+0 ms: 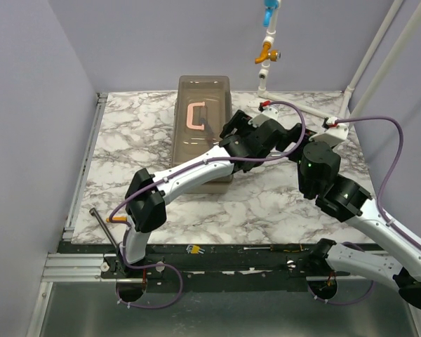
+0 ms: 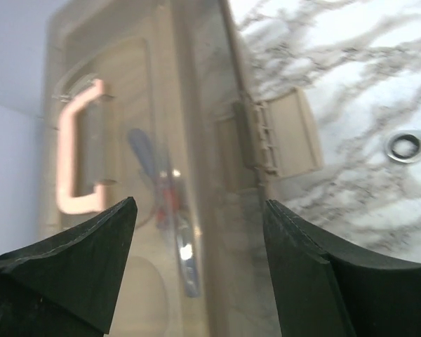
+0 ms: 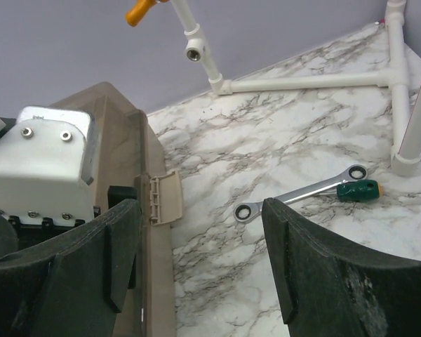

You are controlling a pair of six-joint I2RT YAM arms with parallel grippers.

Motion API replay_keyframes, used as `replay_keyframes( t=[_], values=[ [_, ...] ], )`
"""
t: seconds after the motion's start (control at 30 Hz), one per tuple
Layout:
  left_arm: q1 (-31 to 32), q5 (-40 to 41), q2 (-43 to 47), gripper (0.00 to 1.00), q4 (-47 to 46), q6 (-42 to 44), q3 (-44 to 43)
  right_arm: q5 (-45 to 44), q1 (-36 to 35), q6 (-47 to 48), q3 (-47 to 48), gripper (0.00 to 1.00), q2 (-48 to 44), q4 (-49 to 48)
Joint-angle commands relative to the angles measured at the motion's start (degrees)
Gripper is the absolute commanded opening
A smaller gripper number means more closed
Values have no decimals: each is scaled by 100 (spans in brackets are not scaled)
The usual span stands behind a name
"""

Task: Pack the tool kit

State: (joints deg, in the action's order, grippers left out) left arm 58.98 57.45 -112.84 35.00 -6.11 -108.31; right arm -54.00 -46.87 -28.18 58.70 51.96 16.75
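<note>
Two robot arms reach across a marble-patterned desk (image 1: 126,140) toward a smoky, see-through tool case (image 1: 203,98). The case lies at 12 o'clock on the desk, its long side running away from the arms. A pink handle (image 1: 195,114) sits on its top face.

The left claw (image 2: 200,205) hangs wide above the case's 3 o'clock edge, with nothing between its pads. It seems placed there to deal with the lid or the latch (image 2: 284,133), a tan flap that sticks out sideways, unfastened. The right claw (image 3: 200,207) is also wide and empty. It hovers over the desk, well to the right of the same edge, close to the left one, probably ready to help at the latch or to turn to the loose tools.

Inside the case, through the cloudy plastic, a blue-handled screwdriver (image 2: 144,151) shows, with a metal tool (image 2: 184,253) beside it. Something red can also be made out. The lid looks lowered, but I cannot tell whether it sits fully down.

Not packed: a ring-ended wrench (image 3: 302,193) lies on the desk at about 3 o'clock from the latch. A small green-handled tool (image 3: 359,189) sits at its far end, touching or just beside it. A white pipe frame (image 3: 302,83) stands behind them.
</note>
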Motion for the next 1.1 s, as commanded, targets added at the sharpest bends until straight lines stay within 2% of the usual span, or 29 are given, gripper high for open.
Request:
replay_keyframes(
  t=[0.0, 0.13, 0.27, 0.5, 0.6, 0.77, 0.97, 1.07],
  values=[
    [-98, -1537, 130, 74, 431, -952, -25, -204, -67, 97, -57, 76, -35, -287],
    [-233, -2469, 705, 76, 99, -1158, 290, -206, -61, 80, -133, 76, 63, -287],
    [-617, -3422, 1276, 79, 244, -1562, 366, -133, -15, -194, -350, 76, 164, -287],
    [-1300, -4264, 2218, 82, 502, -1774, 640, 342, 200, -469, -572, 75, 450, -383],
    [-1826, -4780, 2584, 82, 657, -1870, 729, 1241, 595, -469, -473, 75, 882, -427],
    [-2566, -5255, 2977, 84, 888, -1853, 923, 3722, 1764, -629, 324, 76, 2186, -31],
    [-3405, -6120, 3255, 88, 985, -1876, 1257, 5443, 2807, -1056, 259, 76, 2956, -875],
    [-3739, -6269, 3251, 88, 1130, -1797, 1278, 6157, 3313, -1322, 109, 67, 3409, -1315]
  ],
)
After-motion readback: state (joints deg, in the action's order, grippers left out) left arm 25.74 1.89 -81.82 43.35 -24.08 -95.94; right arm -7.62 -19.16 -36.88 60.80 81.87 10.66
